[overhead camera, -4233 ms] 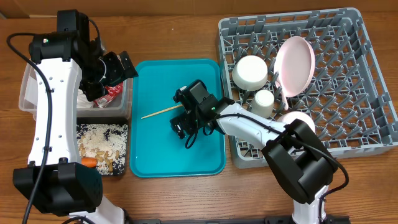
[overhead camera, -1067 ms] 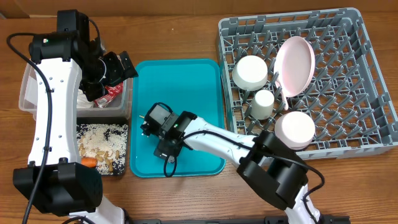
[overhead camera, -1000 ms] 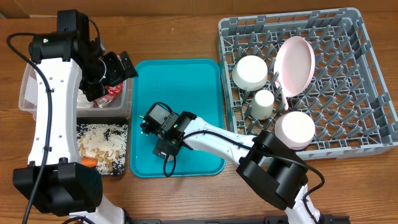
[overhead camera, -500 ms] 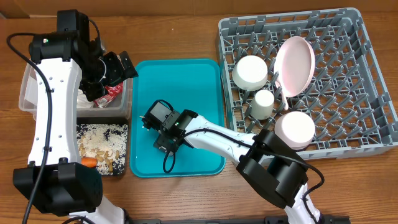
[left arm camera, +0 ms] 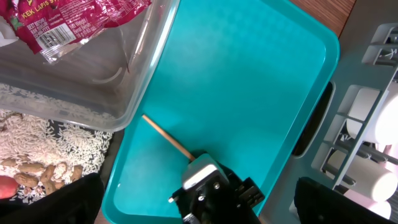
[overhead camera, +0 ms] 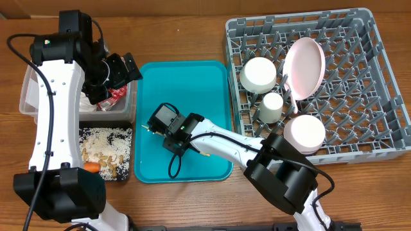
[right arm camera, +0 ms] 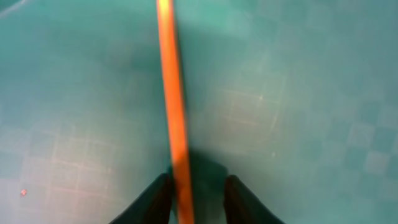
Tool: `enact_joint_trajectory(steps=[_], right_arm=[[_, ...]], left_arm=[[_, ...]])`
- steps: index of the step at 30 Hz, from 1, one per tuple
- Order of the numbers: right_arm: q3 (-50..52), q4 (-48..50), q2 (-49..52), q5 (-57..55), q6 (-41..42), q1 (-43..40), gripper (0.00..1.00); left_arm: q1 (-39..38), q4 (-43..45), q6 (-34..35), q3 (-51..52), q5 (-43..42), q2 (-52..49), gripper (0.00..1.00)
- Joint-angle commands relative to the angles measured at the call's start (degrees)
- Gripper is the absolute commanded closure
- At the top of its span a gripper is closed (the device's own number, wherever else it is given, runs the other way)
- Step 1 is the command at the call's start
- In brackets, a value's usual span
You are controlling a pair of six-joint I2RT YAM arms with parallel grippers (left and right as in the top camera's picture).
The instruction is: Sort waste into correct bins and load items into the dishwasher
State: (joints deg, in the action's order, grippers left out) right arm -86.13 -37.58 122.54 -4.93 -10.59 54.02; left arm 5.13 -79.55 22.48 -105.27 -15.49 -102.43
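Flat on the teal rectangular plastic tray (overhead camera: 186,83), lower left of centre in the overhead view: the thin wooden chopstick (left arm camera: 166,135), slanting from near the tray's left edge down under the right gripper (right arm camera: 196,196). Straddled there by two dark fingertips (right arm camera: 158,196), one seemingly against the wood, with a dark sliver on the other side. Impossible to tell whether truly pinched or merely fenced in.

Likeliest trouble: rolling. Being round, thin and on slick plastic, could squirt sideways out of an uneven squeeze, or tip up at one end and skate away. Could also pivot in a light hold once lifted, drooping and swinging. Worth confirming a square, firm hold before raising.

Further right, at the large square grey plastic dish rack (overhead camera: 385,19) holding white bowls (overhead camera: 258,74), a small white cup (overhead camera: 273,106) and a pink round plate (overhead camera: 304,67): risk of snagging a swinging tip on the upright pegs or knocking the plate. Might also drop straight through the open grid if let go flat.

Upper left, over the clear rectangular plastic tub (overhead camera: 29,96) with its red crinkled snack wrapper (left arm camera: 81,25): left gripper (overhead camera: 119,70), fingers (left arm camera: 68,199) spread wide, holding nothing. Well apart from the chopstick, so little chance of a clash.
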Motion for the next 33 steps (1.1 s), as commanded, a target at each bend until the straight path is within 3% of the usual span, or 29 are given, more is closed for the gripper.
enact_joint_trajectory(steps=[1,12,14,23,33], right_arm=[[0.6,-0.6,3.0,-1.5,-0.3,-0.4,0.73],[0.6,-0.6,3.0,-1.5,-0.3,-0.4,0.89],[0.6,-0.6,3.0,-1.5,-0.3,-0.4,0.96],[-0.7,-3.0,1.6,-1.5,-1.0,-0.5,0.96],[-2.9,-8.0,-10.7,-1.5,-1.4,-0.5,0.96]], left_arm=[[-0.3,0.1,0.2,-1.2,-0.6,-0.2,0.00],[-0.3,0.1,0.2,-1.2,-0.6,-0.2,0.00],[-0.3,0.1,0.2,-1.2,-0.6,-0.2,0.00],[-0.3,0.1,0.2,-1.2,-0.6,-0.2,0.00],[-0.3,0.1,0.2,-1.2,-0.6,-0.2,0.00]])
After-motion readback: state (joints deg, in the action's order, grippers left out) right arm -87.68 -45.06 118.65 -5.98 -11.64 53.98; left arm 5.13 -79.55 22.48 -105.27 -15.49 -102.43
